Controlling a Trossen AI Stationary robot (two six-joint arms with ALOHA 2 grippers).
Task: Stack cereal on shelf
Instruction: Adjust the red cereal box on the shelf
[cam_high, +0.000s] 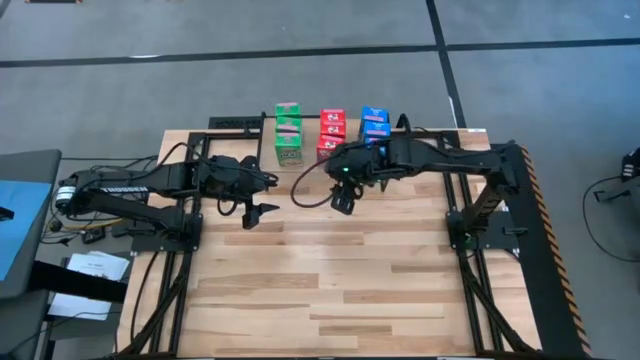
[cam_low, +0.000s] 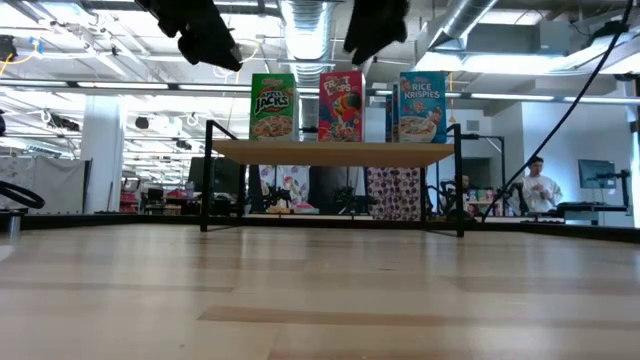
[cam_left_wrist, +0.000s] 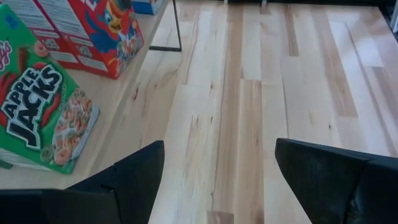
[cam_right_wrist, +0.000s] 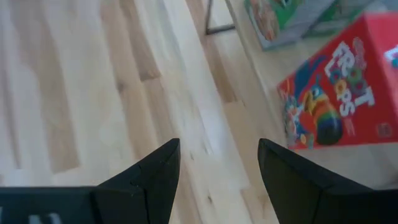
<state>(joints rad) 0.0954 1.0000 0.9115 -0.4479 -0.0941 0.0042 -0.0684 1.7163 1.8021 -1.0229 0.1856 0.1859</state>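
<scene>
The shelf (cam_low: 330, 150), a light-wood board on thin black legs, stands at the table's far edge. On it the cereal stands upright in three rows: green Apple Jacks boxes (cam_low: 272, 105), red Froot Loops boxes (cam_low: 341, 105) and blue Rice Krispies boxes (cam_low: 422, 105). From above they show as green (cam_high: 288, 133), red (cam_high: 331, 135) and blue (cam_high: 375, 125). My left gripper (cam_left_wrist: 217, 168) hangs open in the air just near of the shelf's left end, with nothing between its fingers. My right gripper (cam_right_wrist: 217, 162) is open and bare too, raised in front of the red boxes (cam_right_wrist: 339, 106).
The slatted wooden tabletop (cam_high: 340, 280) stretches bare from the shelf to the near edge. Black arm frames stand along the left side (cam_high: 170, 260) and the right side (cam_high: 490, 240). A person (cam_low: 540, 185) sits far off in the room behind.
</scene>
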